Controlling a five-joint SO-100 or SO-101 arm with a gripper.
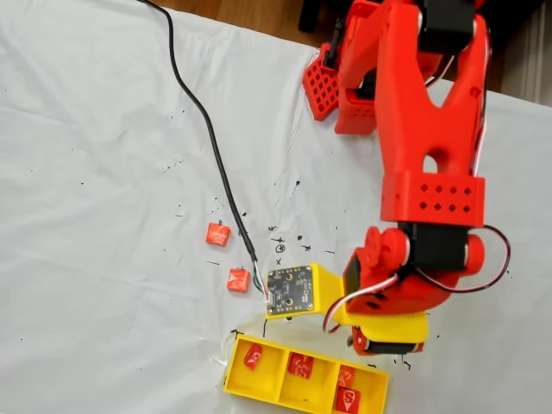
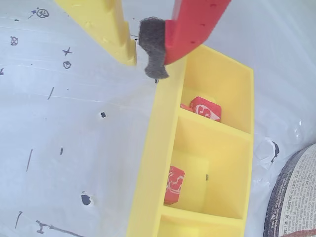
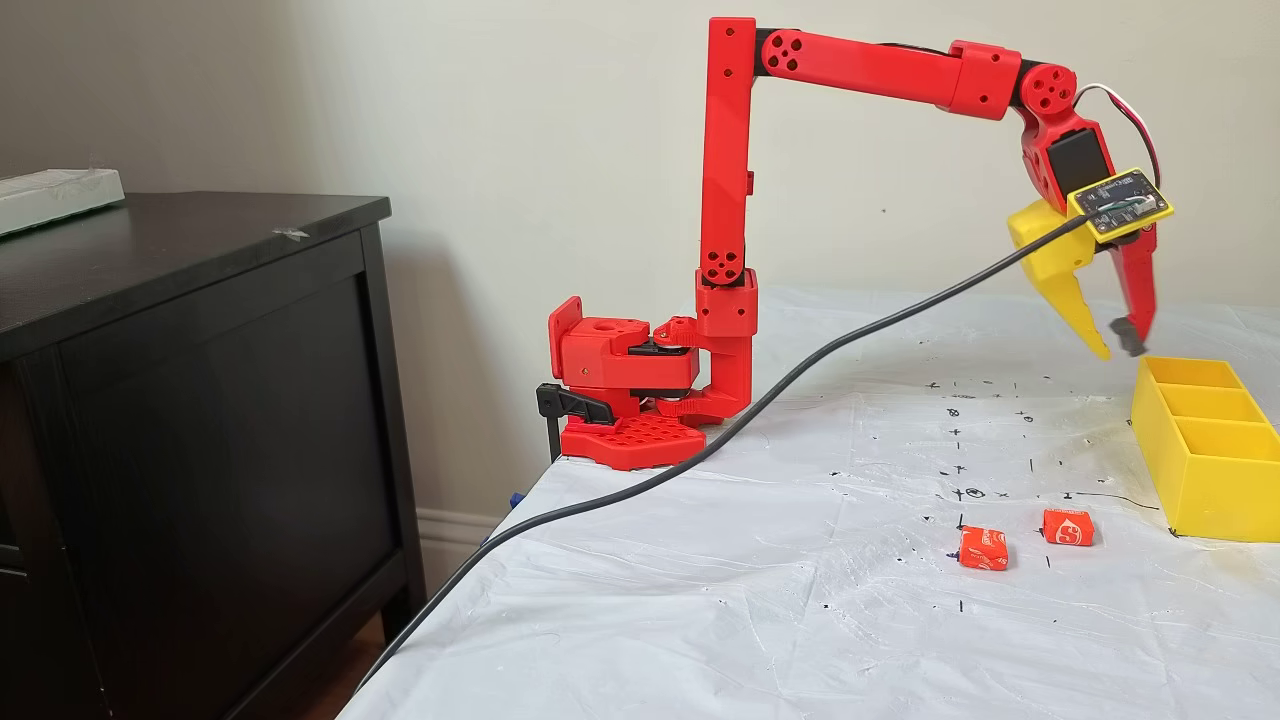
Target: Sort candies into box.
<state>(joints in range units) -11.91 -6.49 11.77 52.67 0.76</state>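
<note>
White sheet [image 1: 103, 172] — box [image 1: 237, 379] holds four candies [image 1: 300, 365] | gripper [image 2: 143, 57] empty, barely parted

A dark wooden cabinet [image 3: 200, 420] fills the left of a fixed view, a black cable [image 3: 700, 440] crosses the ink-speckled white table cover [image 3: 800, 620] at centre.

A plain cream wall [image 3: 500, 120] fills the top; a dark wooden cabinet [image 3: 200, 420] stands at left beside the white-covered counter [image 3: 800, 620].
</note>
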